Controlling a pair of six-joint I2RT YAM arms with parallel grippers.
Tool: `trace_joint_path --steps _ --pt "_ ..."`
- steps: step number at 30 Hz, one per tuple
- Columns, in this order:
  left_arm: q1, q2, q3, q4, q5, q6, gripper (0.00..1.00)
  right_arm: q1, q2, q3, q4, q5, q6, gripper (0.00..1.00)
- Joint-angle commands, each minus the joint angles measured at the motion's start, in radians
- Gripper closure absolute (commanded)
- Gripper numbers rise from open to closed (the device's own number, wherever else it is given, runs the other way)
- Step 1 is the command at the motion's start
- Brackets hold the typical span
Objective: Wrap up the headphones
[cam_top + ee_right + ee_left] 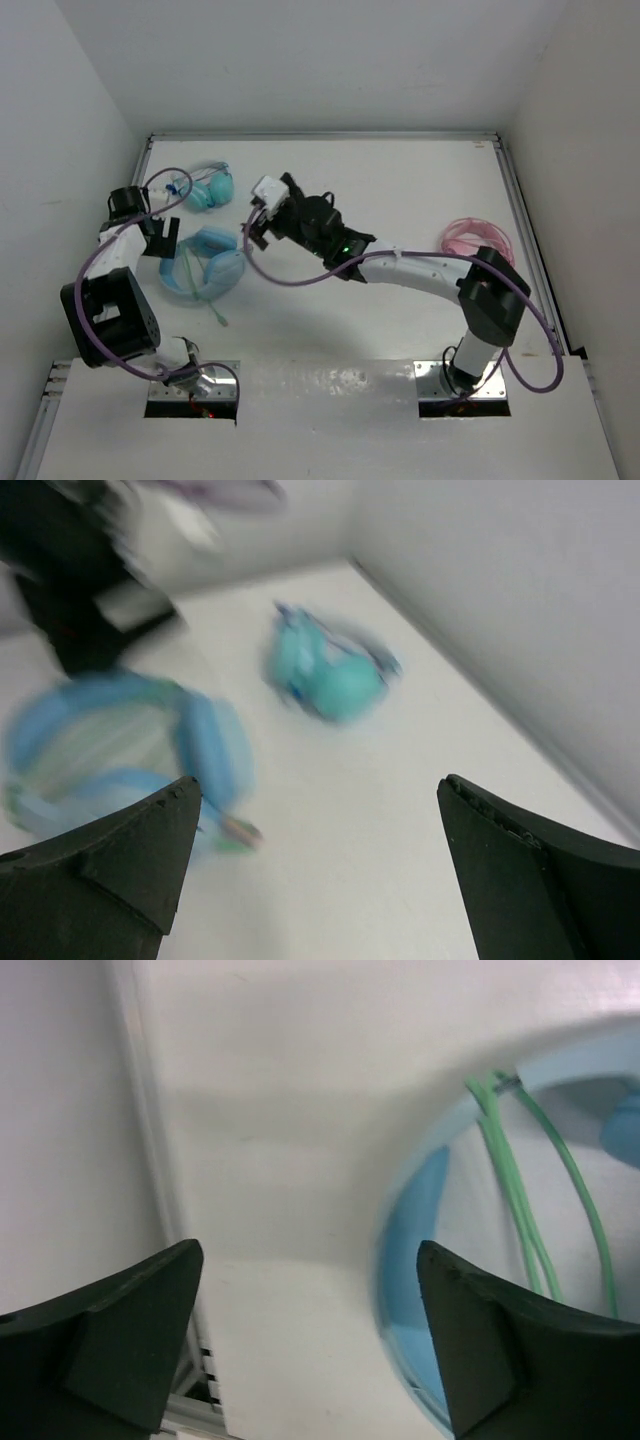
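Observation:
The light sky-blue headphones (204,263) lie on the white table at centre left, their pale-green cable (192,280) coiled inside the band, its end trailing toward the near edge. My left gripper (160,236) is open and empty just left of the headband; the left wrist view shows the blue band (415,1210) and green cable (520,1200) beside its right finger. My right gripper (256,222) is open and empty, above the table right of the headphones. The blurred right wrist view shows the headphones (120,740) at left.
Smaller teal headphones (207,189) lie at the back left, also in the right wrist view (330,675). Pink headphones (476,240) lie at the right. The table's left rail (165,1230) runs close to my left gripper. Purple arm cables loop over the table.

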Motion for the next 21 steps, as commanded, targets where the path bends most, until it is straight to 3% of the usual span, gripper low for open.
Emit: trace_joint_path --steps 1,6,9,13,21 --pt "0.007 -0.123 0.025 0.129 -0.097 -0.089 0.11 -0.178 -0.118 -0.099 -0.167 0.135 0.222 0.01" --pt "0.097 -0.156 0.016 0.165 -0.133 -0.188 0.08 -0.525 -0.369 -0.425 -0.221 0.248 0.580 0.01" --pt "0.143 -0.157 0.015 0.153 -0.025 -0.209 0.08 -0.637 -0.516 -0.550 -0.265 0.365 0.658 0.01" --pt "0.159 -0.159 0.010 0.154 0.053 -0.247 0.08 -0.803 -0.650 -0.685 -0.284 0.395 0.699 0.01" --pt "0.163 -0.252 -0.031 0.205 -0.018 -0.344 0.08 -0.820 -0.679 -0.690 -0.279 0.384 0.656 0.01"
